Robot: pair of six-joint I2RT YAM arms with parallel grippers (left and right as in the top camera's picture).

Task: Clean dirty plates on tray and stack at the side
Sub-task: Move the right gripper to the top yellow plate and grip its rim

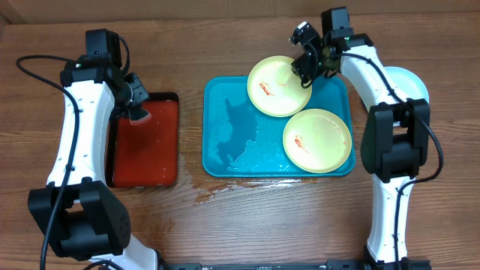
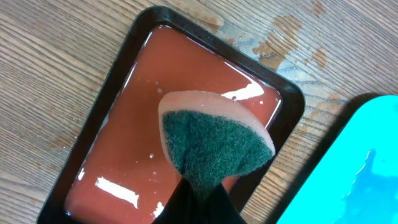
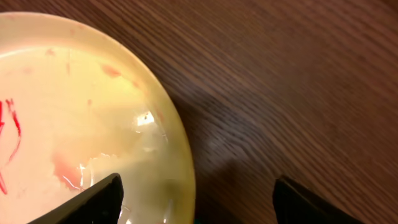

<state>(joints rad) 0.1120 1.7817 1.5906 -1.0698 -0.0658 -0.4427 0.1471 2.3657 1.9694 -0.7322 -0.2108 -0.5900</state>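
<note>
Right claw (image 3: 196,200) spread, straddling the rim of the smeared yellow plate (image 1: 279,86): one finger over the plate, the other over bare surface (image 3: 292,87). Plate lies under the claw, overhanging the turquoise tray (image 1: 225,135). Left claw (image 2: 199,208) pinches a sponge (image 2: 214,140) over the wet red tray (image 2: 124,143). Step looks like grasping the plate. Next: close on rim, lift, bring sponge.

Left gripper (image 2: 199,205) clamped closed; right gripper (image 3: 199,196) with jaws wide apart.

Plate (image 3: 74,112) at right pincer (image 3: 198,186): pale yellow, red smears; sponge (image 2: 214,140) in left pincer (image 2: 200,202): green on pink; tray (image 1: 225,120) turquoise.
</note>
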